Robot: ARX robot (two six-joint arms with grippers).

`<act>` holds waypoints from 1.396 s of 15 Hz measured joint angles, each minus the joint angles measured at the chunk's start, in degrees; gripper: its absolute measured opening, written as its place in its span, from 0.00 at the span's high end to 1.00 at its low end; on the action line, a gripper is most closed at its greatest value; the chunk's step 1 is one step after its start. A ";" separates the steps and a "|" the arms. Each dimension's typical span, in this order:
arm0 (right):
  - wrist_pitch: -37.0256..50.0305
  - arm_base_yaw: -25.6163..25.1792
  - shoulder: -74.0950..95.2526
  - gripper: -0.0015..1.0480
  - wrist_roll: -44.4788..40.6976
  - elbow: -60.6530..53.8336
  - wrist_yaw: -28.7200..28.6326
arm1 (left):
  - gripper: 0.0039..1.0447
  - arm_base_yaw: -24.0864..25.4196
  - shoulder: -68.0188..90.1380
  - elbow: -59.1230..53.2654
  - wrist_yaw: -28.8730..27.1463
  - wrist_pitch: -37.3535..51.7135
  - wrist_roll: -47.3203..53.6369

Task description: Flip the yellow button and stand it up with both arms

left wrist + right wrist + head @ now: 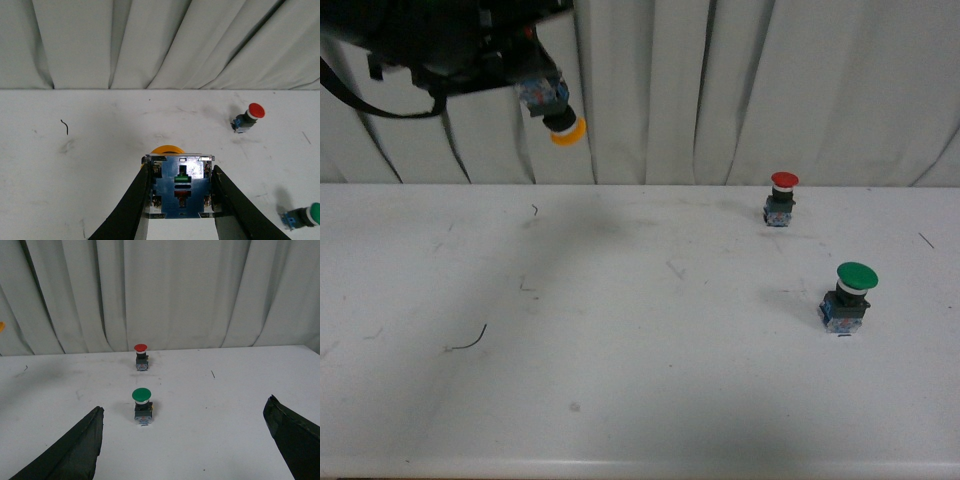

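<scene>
My left gripper [535,92] is high at the top left of the front view, well above the white table [620,380]. It is shut on the yellow button [557,118] by its blue base, with the yellow-orange cap pointing down and to the right. In the left wrist view the blue base [181,187] sits clamped between both black fingers [131,205], and the cap's rim [167,149] shows beyond it. My right gripper [184,430] is open and empty above the table; it is out of the front view.
A red-capped button [781,198] stands upright at the back right of the table, and a larger green-capped button [847,297] stands upright nearer on the right. Both show in the right wrist view, red [141,356] and green [142,405]. A white curtain [750,80] hangs behind.
</scene>
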 joint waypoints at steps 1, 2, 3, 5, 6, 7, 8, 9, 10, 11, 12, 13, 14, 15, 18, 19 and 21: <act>0.00 0.00 0.00 0.06 0.00 0.00 0.00 | 0.72 -0.79 -3.63 -2.93 -0.13 0.96 0.02; 0.00 0.00 0.00 0.06 0.00 0.00 0.00 | 0.72 -2.14 -6.47 -6.05 -1.16 1.05 0.35; 0.00 0.00 0.00 0.06 0.00 0.00 0.02 | 0.72 -3.23 -7.89 -8.17 -1.53 1.18 0.48; 0.00 0.00 0.00 0.06 0.00 0.00 0.02 | 0.72 -4.94 -10.05 -11.76 -1.95 2.34 0.70; -0.02 0.00 0.00 0.06 0.00 0.00 0.02 | 0.72 -5.46 -11.37 -13.25 -1.42 3.32 0.70; 0.00 0.00 0.00 0.06 0.00 0.00 0.00 | 0.72 -5.62 -12.70 -14.67 -1.20 4.66 0.59; 0.00 0.00 0.00 0.06 0.00 0.00 0.00 | 0.72 -5.22 -14.21 -16.22 -0.48 6.78 0.20; 0.00 0.00 0.00 0.06 0.00 0.00 0.02 | 0.72 -4.55 -14.88 -17.62 0.96 9.57 -0.79; 0.00 0.00 0.00 0.06 0.00 0.00 0.00 | 0.72 -3.85 -14.95 -18.58 2.54 11.96 -2.19; 0.00 0.00 0.00 0.06 0.00 0.00 0.02 | 0.72 -2.69 -14.82 -21.33 6.88 18.84 -6.19; -0.02 0.00 0.00 0.06 0.00 0.00 0.02 | 0.72 -1.84 -14.29 -23.19 10.69 24.63 -9.81; 0.00 0.00 0.00 0.06 0.00 0.00 0.00 | 0.72 -0.31 -13.77 -26.01 14.78 33.75 -15.82; -0.02 0.00 0.00 0.06 0.00 0.00 0.02 | 0.72 0.31 -13.42 -28.79 17.64 41.44 -21.18; -0.02 0.00 0.00 0.06 0.00 0.00 0.02 | 0.72 0.81 -11.47 -30.60 19.58 50.45 -26.99; 0.00 0.00 0.00 0.06 0.00 0.00 0.02 | 0.73 0.48 -3.04 -32.50 21.90 64.70 -37.94; 0.02 0.00 0.00 0.06 0.00 0.00 0.02 | 0.73 0.48 -0.63 -32.54 22.45 64.48 -39.85; 0.00 0.00 0.00 0.06 0.00 0.00 0.02 | 0.73 0.59 5.46 -34.99 22.38 64.39 -50.69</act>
